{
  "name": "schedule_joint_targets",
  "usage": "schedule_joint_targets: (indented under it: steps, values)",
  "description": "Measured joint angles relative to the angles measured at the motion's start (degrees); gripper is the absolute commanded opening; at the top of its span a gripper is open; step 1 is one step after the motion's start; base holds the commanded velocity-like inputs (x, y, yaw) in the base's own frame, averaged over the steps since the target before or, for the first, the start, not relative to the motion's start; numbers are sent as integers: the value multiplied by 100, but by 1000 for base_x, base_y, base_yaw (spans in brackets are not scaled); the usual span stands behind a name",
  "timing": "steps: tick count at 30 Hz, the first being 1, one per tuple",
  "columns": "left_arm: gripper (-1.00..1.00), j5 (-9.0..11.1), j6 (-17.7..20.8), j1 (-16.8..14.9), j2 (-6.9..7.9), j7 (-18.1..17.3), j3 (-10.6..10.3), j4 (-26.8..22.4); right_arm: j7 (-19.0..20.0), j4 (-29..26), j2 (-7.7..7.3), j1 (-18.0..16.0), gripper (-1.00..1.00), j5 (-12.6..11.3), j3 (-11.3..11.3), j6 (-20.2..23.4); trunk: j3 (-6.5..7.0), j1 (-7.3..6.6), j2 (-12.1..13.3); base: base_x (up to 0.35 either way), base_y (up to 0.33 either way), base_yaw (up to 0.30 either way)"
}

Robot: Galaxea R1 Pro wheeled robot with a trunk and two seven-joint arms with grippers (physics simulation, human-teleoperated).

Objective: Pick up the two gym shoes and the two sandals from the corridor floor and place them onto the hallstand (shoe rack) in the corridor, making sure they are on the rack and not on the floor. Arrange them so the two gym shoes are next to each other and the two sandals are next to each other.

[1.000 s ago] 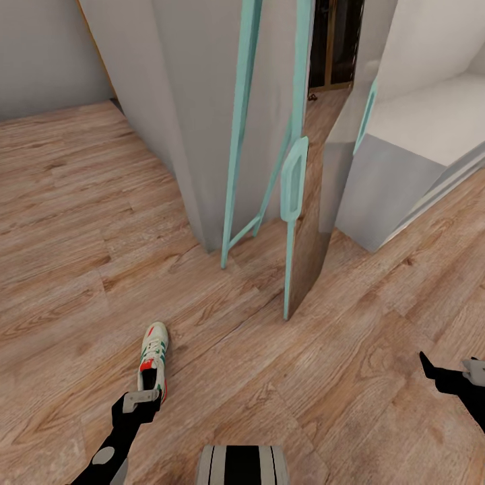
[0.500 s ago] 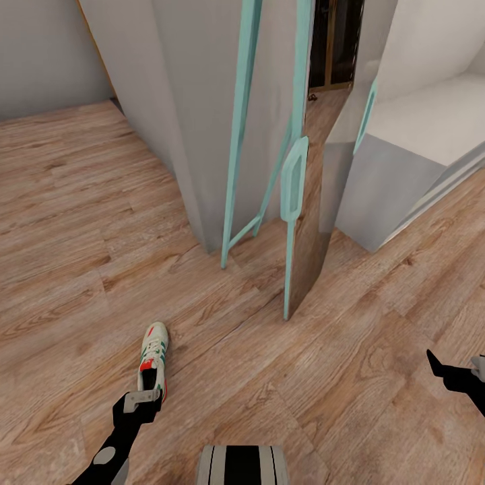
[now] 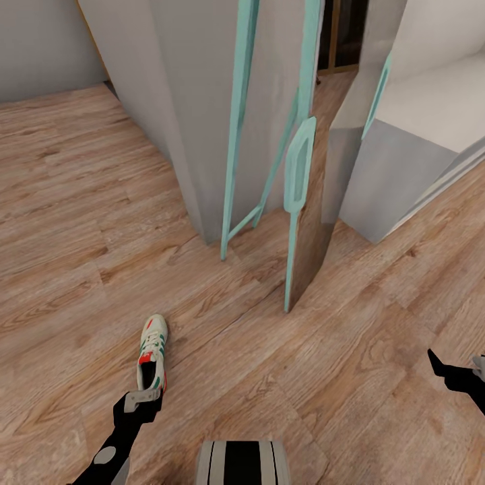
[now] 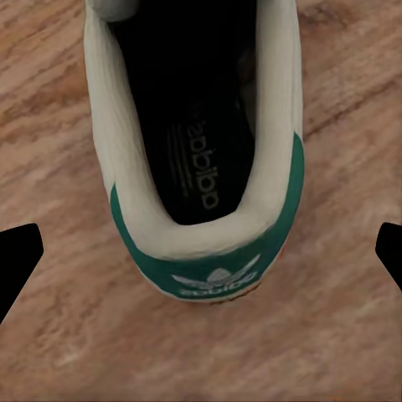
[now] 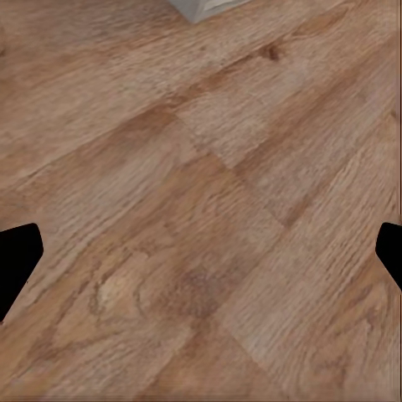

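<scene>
Left gripper (image 4: 201,251) fingers (image 4: 18,260) spread wide, hovering right over the heel of one gym shoe (image 3: 153,352) (green heel tab between the tips in the wrist view), not touching. Shoe lies on the corridor floor (image 3: 350,364), toe pointing away. Count: 1 shoe. Right gripper (image 5: 201,251) fingers apart over bare planks. Beyond: teal-framed mirror (image 3: 296,168), then hallstand (image 3: 404,168) at far right.

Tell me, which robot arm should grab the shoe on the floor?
Left. The left gripper hangs open right over the heel of the gym shoe, while the right gripper is far off above bare corridor floor.
</scene>
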Motion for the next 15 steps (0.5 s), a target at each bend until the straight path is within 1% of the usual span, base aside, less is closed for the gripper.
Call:
schedule_joint_targets:
  steps: [7, 12, 15]
  values:
    - [100, 0, 0, 0, -1, 0, 0, 0, 6, 0, 0, -1, 100, -3, -271, -2, -47, 0, 0, 0, 0, 0]
    - [100, 0, 0, 0, -8, 0, -2, 0, 8, 0, 0, 0, 100, -5, -347, -8, -54, 0, 0, 0, 0, 0]
    - [100, 0, 0, -2, -9, 0, -4, 0, 8, 3, 0, 0, 100, -5, -355, -9, -121, 8, -4, 0, 0, 0]
